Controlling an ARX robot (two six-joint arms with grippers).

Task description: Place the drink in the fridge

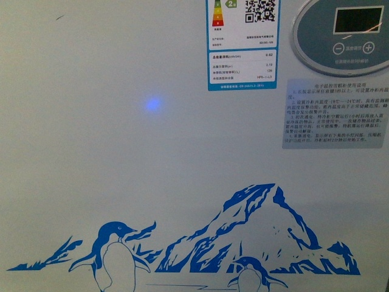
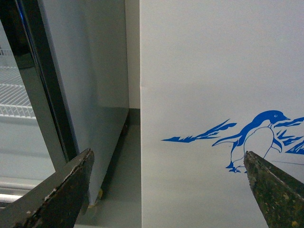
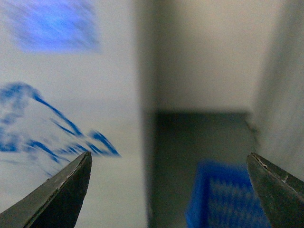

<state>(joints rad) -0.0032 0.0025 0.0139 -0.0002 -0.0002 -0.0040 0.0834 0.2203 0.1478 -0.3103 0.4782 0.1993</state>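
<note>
The fridge [image 1: 121,152] fills the front view with its white front wall, the blue penguin-and-mountain picture [image 1: 243,237] low down and the round grey control panel [image 1: 346,33] at the top right. The drink is out of view. My left gripper [image 2: 168,159] is open and empty, facing the fridge's white wall [image 2: 213,71] near its corner and a blue penguin [image 2: 259,137]. My right gripper [image 3: 168,161] is open and empty too, beside the blurred fridge wall [image 3: 71,95]. Neither arm shows in the front view.
A tall grey cabinet [image 2: 90,71] with a dark-framed glass door [image 2: 42,85] stands close beside the fridge, with a narrow floor gap [image 2: 126,161] between. A blue plastic crate [image 3: 223,199] sits on the dark floor past the fridge's other side. Labels [image 1: 243,45] are stuck on the fridge front.
</note>
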